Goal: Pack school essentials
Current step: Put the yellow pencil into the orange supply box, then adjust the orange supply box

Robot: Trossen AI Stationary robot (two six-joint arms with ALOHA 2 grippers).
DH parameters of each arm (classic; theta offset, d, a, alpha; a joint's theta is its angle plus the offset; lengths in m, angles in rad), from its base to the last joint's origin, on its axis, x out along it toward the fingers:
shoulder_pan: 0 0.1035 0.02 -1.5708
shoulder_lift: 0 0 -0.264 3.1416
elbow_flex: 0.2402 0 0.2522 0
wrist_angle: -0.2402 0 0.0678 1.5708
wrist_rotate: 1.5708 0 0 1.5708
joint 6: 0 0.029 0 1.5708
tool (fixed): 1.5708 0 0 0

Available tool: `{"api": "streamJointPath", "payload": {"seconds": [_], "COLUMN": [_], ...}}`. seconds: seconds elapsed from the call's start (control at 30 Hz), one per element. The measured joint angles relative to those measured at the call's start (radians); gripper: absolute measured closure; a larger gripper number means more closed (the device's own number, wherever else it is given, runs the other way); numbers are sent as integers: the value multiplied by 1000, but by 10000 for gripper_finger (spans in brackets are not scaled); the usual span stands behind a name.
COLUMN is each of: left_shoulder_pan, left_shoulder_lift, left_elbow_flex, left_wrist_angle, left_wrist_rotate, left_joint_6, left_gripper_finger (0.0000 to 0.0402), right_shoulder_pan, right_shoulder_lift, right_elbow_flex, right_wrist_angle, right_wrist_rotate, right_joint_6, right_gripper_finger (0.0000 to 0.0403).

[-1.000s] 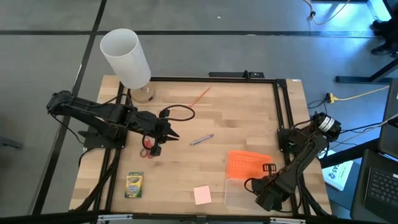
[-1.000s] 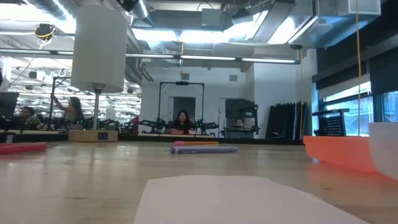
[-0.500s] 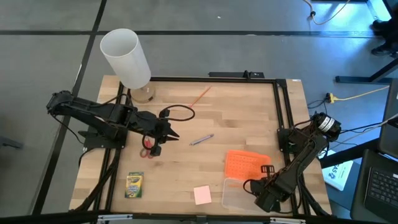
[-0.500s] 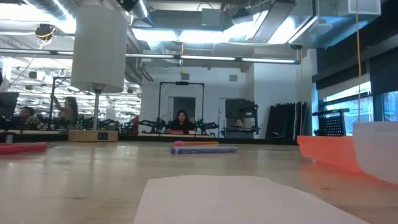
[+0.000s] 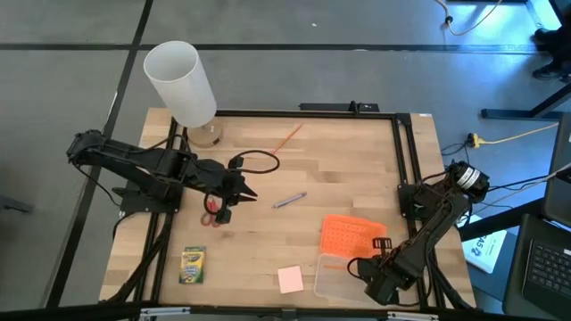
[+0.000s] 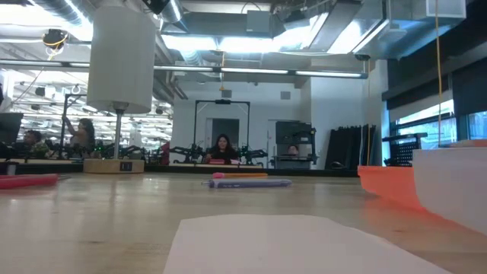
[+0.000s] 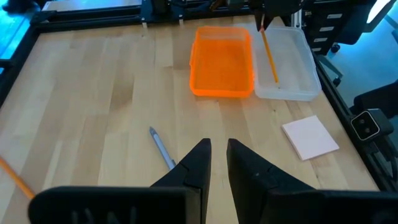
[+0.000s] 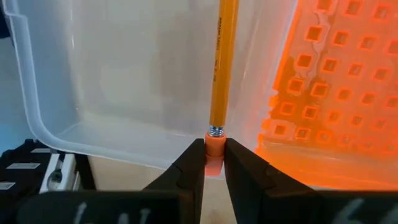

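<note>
Right gripper [image 8: 213, 163]: fingers pinched on the eraser end of a yellow-orange pencil [image 8: 222, 62]; sits lower right of high view, at the near edge of the box.
Pencil: shaft lies inside the clear plastic box [image 5: 342, 277], eraser end at its rim.
Orange perforated lid [image 5: 353, 234]: just beside the box, touching its upper side in high view.
Left gripper [image 5: 239, 195]: fingers nearly together, nothing between them; left-centre of high view, above the wooden table [image 5: 348, 165].
Red-handled scissors [image 5: 212, 211]: just below left gripper, partly hidden.
Blue-grey pen [image 5: 289, 200]: centre, right of left gripper.
Pink square sticky-note pad [image 5: 290, 279]: bottom centre, left of box.
Green-and-yellow crayon box [image 5: 192, 264]: lower left.
Thin orange pencil [image 5: 286, 137]: upper centre, well apart.
Tall white cylinder [image 5: 179, 83]: upper left corner of table.
</note>
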Motion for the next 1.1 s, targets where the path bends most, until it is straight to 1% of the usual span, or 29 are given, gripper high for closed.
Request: {"api": "streamJointPath", "payload": {"seconds": [0.13,0.27,0.4,0.83,1.1], "left_shoulder_pan": [0,0,0,0,0], "left_shoulder_lift": [0,0,0,0,0], "left_elbow_flex": [0,0,0,0,0], "left_wrist_angle": [0,0,0,1,1], "left_wrist_rotate": [0,0,0,0,0], "left_joint_6": [0,0,0,0,0], "left_gripper_finger": [354,354,354,354,354], "right_shoulder_pan": [0,0,0,0,-1], "right_shoulder_lift": [24,68,91,91,91], "right_elbow_flex": [0,0,0,0,0], "right_wrist_angle": [1,1,0,-2,9], "right_wrist_rotate": [-2,-41,-47,-45,-37], "right_joint_6": [-1,-1,-7,-27,-27], "right_gripper_finger": [341,341,341,340,323]}}
